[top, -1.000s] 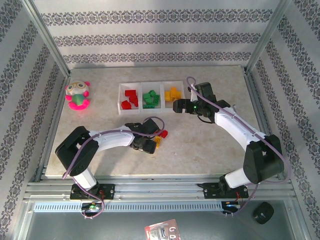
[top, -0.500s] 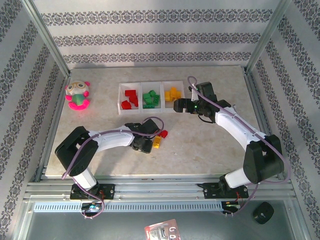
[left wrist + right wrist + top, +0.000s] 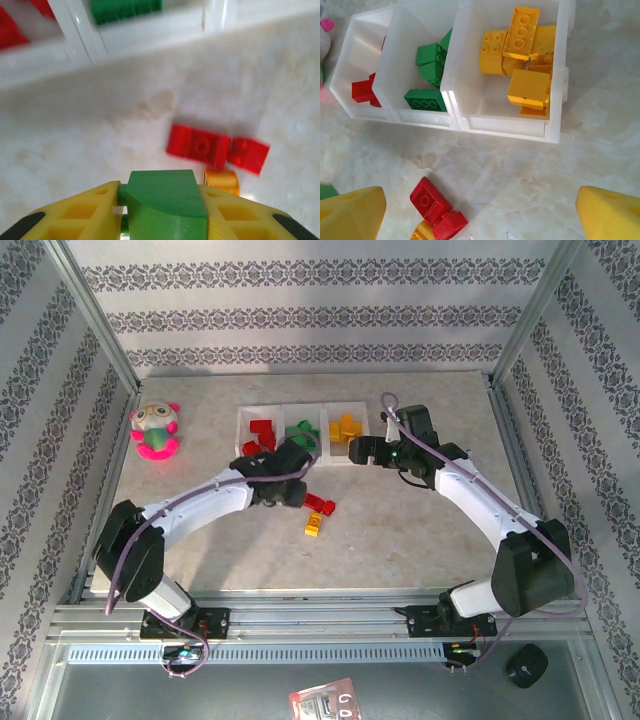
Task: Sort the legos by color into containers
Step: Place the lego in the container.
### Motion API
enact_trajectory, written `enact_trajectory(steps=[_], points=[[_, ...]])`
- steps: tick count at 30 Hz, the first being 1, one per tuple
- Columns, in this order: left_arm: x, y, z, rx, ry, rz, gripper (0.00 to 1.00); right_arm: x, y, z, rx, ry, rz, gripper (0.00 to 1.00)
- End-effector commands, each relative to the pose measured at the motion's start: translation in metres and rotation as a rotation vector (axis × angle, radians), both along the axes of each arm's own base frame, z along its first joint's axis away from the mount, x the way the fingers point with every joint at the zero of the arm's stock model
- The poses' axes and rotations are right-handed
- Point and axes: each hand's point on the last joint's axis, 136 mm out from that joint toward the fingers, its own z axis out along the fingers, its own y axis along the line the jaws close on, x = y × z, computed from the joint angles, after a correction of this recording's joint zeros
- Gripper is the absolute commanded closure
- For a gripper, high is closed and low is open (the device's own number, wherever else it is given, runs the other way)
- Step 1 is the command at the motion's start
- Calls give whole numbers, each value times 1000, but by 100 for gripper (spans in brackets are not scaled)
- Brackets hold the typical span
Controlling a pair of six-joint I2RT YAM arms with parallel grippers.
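Tray (image 3: 505, 125) lengthwise left-right, green lego (image 3: 167, 200) between fingers (image 3: 80, 215)

1 white tray (image 3: 505, 131), 3 compartments side by side. Right compartment: at least 5 binned yellow-orange bricks (image 3: 527, 87), piled, exact number unclear. Middle compartment: at least 3 binned green bricks (image 3: 425, 99), possibly more underneath. Left compartment: at least 2 binned red bricks (image 3: 362, 90), partly cut off, no firm count. On the table (image 3: 400, 540): 2 loose red bricks (image 3: 197, 145), touching each other, plus 1 loose yellow-orange brick (image 3: 221, 181) just beside them. 1 held green brick (image 3: 162, 187), pinched in the left gripper (image 3: 165, 205). 1 pink-and-green plush toy (image 3: 155, 430). 2 arms, 2 grippers: left gripper and right gripper (image 3: 480, 212).
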Motion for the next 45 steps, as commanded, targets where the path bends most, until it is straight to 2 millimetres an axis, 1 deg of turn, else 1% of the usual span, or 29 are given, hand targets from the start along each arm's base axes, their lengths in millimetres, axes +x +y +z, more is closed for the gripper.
enact_trajectory(steps=[1,2,4,8,11,13,16,18,21,23,24,28,30,33,35,36,39,42,45], points=[[40,12,10,57,-55,-8,62,-4,-5,5,20,-11,-16,3],[54,13,15,56,-71,-1,62,-5,-5,5,21,-10,-19,3],[79,12,17,55,-92,4,62,-7,-6,5,23,-9,-22,3],[125,9,12,34,-102,22,62,-10,-7,5,30,-6,-29,3],[152,2,7,11,-103,27,62,-13,-9,6,29,-6,-36,3],[165,-3,0,2,-89,25,62,-15,-11,6,24,-8,-42,3],[179,-8,-8,-3,-76,22,61,-17,-14,8,23,-13,-52,3],[185,-11,-7,-8,-79,19,59,-18,-15,10,23,-16,-55,3],[191,-15,2,-24,-101,13,43,-20,-17,10,21,-19,-65,3],[191,-16,10,-28,-114,4,33,-21,-18,10,20,-20,-69,3],[191,-16,13,-28,-120,1,29,-21,-17,10,19,-18,-67,3],[182,-14,35,-43,-165,-31,20,-21,-13,7,25,-4,-48,3],[175,-13,51,-58,-217,-62,14,-20,-10,6,23,2,-34,3],[153,-18,73,-100,-287,-165,3,-22,-2,1,0,13,1,3],[133,-19,83,-130,-321,-238,0,-26,5,-4,-34,20,36,3],[124,-19,88,-141,-340,-264,1,-28,8,-7,-50,25,53,3],[89,-16,96,-166,-382,-358,1,-37,22,-16,-101,45,109,3],[47,-9,95,-179,-419,-459,1,-48,38,-25,-150,64,189,3],[12,3,93,-177,-463,-502,1,-60,51,-40,-192,110,265,4]])
